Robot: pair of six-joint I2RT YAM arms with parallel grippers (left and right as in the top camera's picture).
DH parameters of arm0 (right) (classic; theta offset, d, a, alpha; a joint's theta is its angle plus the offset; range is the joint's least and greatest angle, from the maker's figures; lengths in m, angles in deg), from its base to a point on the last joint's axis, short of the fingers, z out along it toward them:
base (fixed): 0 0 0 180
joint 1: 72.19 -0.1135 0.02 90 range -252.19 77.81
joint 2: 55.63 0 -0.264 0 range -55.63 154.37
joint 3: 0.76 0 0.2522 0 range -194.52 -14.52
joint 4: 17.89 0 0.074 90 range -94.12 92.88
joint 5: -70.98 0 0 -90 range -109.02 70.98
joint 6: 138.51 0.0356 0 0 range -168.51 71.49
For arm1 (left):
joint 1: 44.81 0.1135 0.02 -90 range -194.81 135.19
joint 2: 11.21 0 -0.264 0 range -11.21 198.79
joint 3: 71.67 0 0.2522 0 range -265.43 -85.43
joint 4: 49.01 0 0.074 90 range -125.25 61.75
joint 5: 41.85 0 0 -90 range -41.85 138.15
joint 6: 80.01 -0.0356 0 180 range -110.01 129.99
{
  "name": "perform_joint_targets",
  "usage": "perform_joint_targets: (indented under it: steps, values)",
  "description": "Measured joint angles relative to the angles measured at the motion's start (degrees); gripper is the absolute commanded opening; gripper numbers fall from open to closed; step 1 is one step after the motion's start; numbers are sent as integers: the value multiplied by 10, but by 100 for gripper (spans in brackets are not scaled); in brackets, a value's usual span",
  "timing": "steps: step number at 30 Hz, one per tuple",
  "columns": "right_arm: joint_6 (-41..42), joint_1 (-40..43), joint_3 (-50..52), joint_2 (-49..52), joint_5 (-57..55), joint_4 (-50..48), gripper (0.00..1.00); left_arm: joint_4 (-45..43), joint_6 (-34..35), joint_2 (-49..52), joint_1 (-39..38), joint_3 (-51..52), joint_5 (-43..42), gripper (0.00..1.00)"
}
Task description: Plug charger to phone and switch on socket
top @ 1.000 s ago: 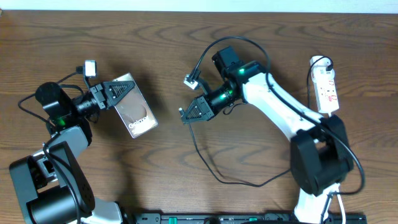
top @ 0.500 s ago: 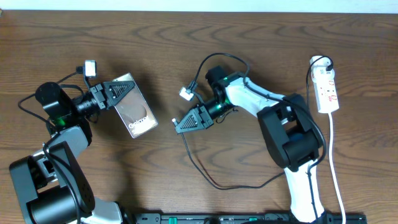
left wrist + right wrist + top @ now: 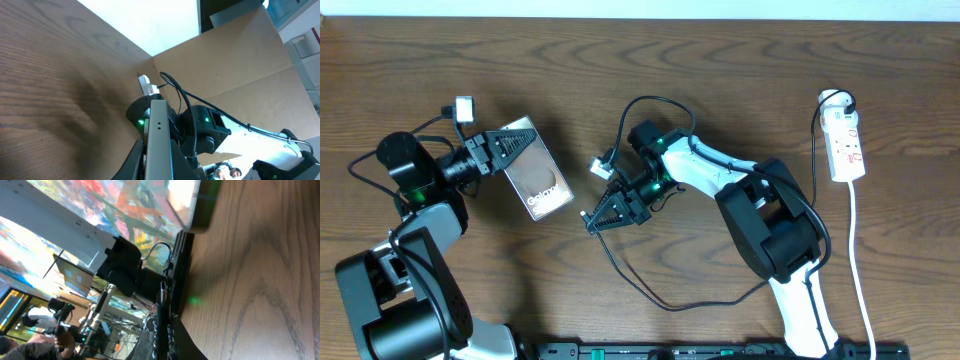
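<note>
Phone (image 3: 535, 180) is sitting left of centre, pinched in my left gripper (image 3: 505, 150); my right gripper (image 3: 595, 218) is pinching the charger (image 3: 670, 306) tip nearby. Misalignment is risking the tip skidding off.

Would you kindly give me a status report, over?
Left gripper shut on brownish-grey slab phone. Right gripper shut on thin black charger cable, tip just short of phone. White power strip far right, untouched. Nothing in between.

The phone (image 3: 533, 178) lies left, charger (image 3: 670, 306) centre, socket (image 3: 846, 145) right.
</note>
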Motion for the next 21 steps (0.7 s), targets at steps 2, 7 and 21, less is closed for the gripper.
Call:
perform_joint_targets:
  steps: [2,7,21]
  values:
    - [-5,0,0,0,4,-1,1,0,-1,0,0,0,3,7]
    - [-12,0,0,0,9,-2,1,0,-2,0,0,0,5,8]
    - [33,-28,1,0,14,-107,1,0,-2,0,0,0,10,7]
